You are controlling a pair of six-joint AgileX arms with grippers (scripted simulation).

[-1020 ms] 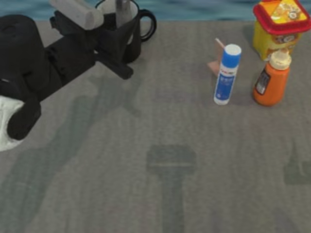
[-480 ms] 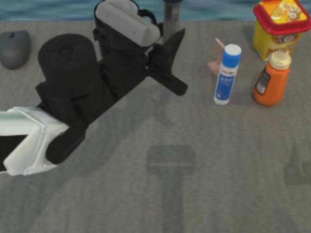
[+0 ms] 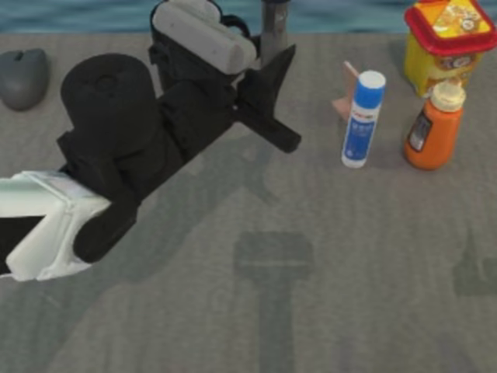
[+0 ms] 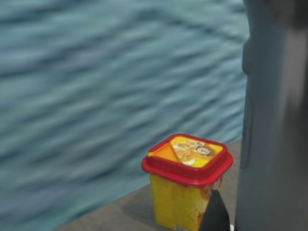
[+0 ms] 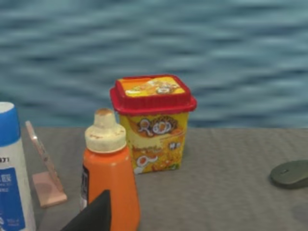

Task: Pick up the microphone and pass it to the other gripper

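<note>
My left hand (image 3: 268, 89) is pinching the microphone (image 3: 273, 23), lifted off the table since a second ago and held steady the last half second. Right hand isn't over the table yet, so handover next.

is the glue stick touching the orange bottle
Apart. The top view shows a strip of bare table between the glue stick and the orange bottle, which stand side by side at the table's right.
</note>
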